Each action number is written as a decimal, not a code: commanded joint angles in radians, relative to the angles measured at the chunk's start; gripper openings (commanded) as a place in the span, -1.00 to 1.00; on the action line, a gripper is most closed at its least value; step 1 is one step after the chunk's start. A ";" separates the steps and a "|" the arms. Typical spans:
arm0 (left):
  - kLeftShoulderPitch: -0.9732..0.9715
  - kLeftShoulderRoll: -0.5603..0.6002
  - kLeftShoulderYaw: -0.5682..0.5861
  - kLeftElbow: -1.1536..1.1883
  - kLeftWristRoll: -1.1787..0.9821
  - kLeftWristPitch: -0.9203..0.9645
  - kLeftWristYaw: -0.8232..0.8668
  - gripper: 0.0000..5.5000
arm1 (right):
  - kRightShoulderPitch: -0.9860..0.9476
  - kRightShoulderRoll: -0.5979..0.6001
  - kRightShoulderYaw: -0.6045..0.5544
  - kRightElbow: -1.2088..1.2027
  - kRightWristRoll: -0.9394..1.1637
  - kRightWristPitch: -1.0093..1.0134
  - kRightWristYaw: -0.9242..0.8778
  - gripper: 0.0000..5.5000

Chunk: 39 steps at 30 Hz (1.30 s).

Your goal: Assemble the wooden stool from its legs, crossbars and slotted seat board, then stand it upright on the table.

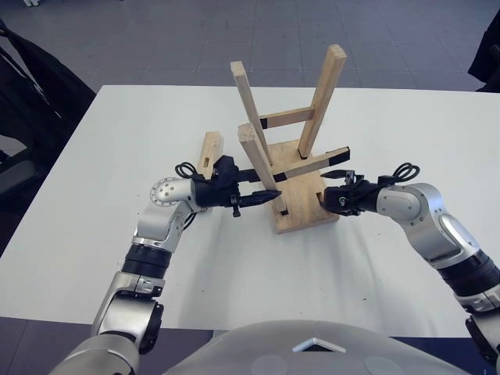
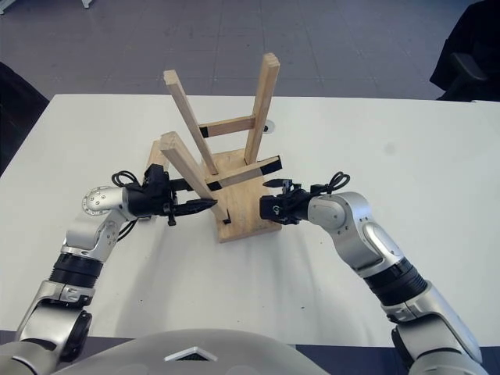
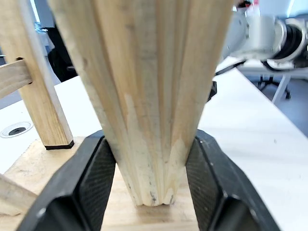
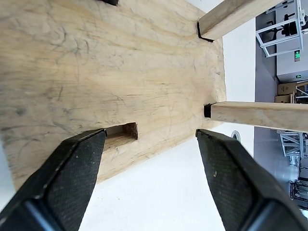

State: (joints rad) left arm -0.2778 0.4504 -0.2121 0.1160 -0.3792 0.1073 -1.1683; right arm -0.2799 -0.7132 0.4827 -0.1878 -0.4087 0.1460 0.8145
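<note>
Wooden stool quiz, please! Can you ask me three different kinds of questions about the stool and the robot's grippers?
1. True or false: the left gripper is shut on a pale wooden leg of the upside-down stool.
2. Pick one. The right gripper is: A) open, B) shut on a crossbar, C) shut on a loose leg.
3. Count: how many such legs stand up from the flat slotted wooden seat board?

Key: 1 true. 2 A. 3 three.
</note>
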 commanded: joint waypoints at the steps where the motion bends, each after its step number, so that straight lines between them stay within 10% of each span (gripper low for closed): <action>1: 0.083 0.059 -0.107 -0.098 0.101 0.211 0.080 -0.26 | 0.050 0.025 0.028 0.006 -0.008 0.022 0.024 0.25; 14: 0.199 0.116 -0.189 -0.203 0.318 0.291 0.427 -0.26 | 0.226 0.069 -0.009 -0.063 -0.063 0.050 -0.123 0.25; 29: 0.217 0.185 -0.230 -0.249 0.353 0.292 0.531 -0.26 | 0.255 0.096 -0.349 -0.039 0.016 0.077 -0.351 0.25; 39: 0.157 0.262 -0.210 -0.212 0.321 0.236 0.444 -0.26 | 0.164 0.178 -0.192 0.221 0.052 -0.144 -0.292 0.25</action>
State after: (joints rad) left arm -0.1844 0.5774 -0.3925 -0.2399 -0.2110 0.2553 -0.6987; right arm -0.1429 -0.5476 0.2538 0.0648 -0.3842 0.0380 0.4788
